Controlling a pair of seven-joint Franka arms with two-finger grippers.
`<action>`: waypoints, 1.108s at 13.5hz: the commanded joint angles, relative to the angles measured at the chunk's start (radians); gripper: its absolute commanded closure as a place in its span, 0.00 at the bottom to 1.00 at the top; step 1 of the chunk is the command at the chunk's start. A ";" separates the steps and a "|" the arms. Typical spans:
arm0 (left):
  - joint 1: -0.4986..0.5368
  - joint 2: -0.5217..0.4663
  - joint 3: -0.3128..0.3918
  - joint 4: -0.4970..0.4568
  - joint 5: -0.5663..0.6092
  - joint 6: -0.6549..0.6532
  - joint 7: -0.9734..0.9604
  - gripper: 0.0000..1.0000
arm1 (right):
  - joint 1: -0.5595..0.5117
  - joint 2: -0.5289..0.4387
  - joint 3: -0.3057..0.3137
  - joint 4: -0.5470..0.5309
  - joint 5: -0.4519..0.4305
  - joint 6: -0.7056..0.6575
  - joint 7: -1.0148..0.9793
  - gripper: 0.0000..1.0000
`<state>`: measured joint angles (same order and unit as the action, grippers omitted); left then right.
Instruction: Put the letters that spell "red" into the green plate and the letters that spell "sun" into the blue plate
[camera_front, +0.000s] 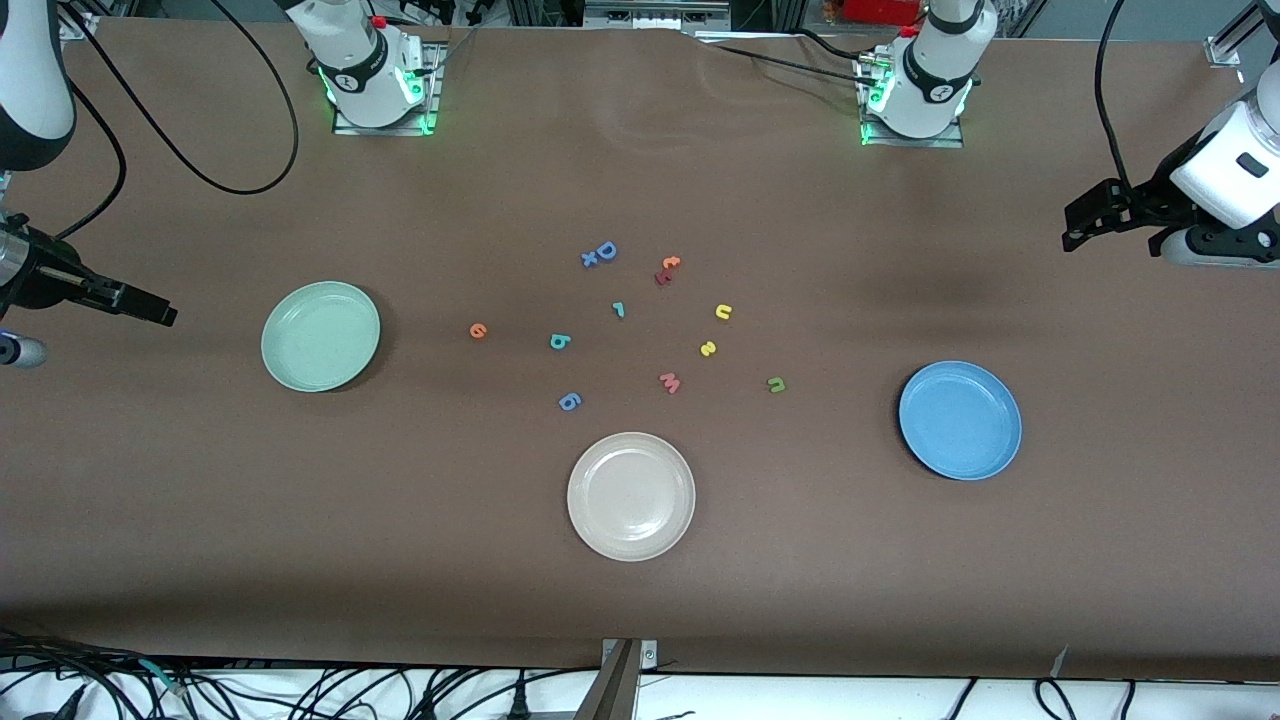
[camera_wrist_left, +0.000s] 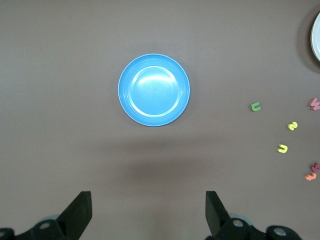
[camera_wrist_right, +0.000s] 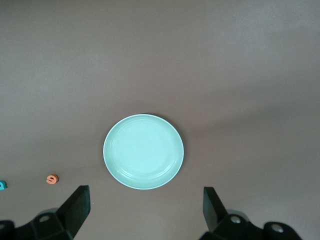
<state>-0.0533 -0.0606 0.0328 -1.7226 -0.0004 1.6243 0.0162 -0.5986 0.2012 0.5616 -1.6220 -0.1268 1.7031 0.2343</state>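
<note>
The green plate (camera_front: 320, 336) (camera_wrist_right: 143, 151) lies toward the right arm's end, the blue plate (camera_front: 960, 420) (camera_wrist_left: 154, 90) toward the left arm's end. Both hold nothing. Between them lie the orange e (camera_front: 478, 331) (camera_wrist_right: 52, 178), teal r (camera_front: 618, 309), teal-blue d (camera_front: 559, 342), yellow u (camera_front: 723, 312) (camera_wrist_left: 283, 148), yellow s (camera_front: 708, 348) (camera_wrist_left: 293, 126) and olive n (camera_front: 776, 384) (camera_wrist_left: 256, 106). My left gripper (camera_front: 1085, 228) (camera_wrist_left: 148, 212) hangs open over the table's left-arm end. My right gripper (camera_front: 160, 313) (camera_wrist_right: 145, 210) hangs open over the right-arm end. Neither holds anything.
A cream-white plate (camera_front: 631, 496) sits nearer the front camera than the letters. Among the letters lie a blue capital D (camera_front: 600, 254), an orange and red pair (camera_front: 666, 270), a pink w (camera_front: 670, 382) and a periwinkle 6 (camera_front: 569, 402). Cables trail by the bases.
</note>
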 joint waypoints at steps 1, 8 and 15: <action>0.004 0.012 -0.001 0.031 0.020 -0.027 0.019 0.00 | 0.002 0.017 0.000 0.030 0.016 -0.017 0.002 0.00; 0.006 0.012 -0.001 0.031 0.019 -0.027 0.019 0.00 | 0.002 0.015 0.000 0.030 0.016 -0.023 0.013 0.00; 0.006 0.013 -0.001 0.032 0.019 -0.027 0.019 0.00 | 0.003 0.015 0.000 0.024 0.013 -0.002 0.014 0.00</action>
<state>-0.0525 -0.0596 0.0339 -1.7223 -0.0004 1.6235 0.0163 -0.5986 0.2030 0.5612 -1.6220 -0.1267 1.7041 0.2367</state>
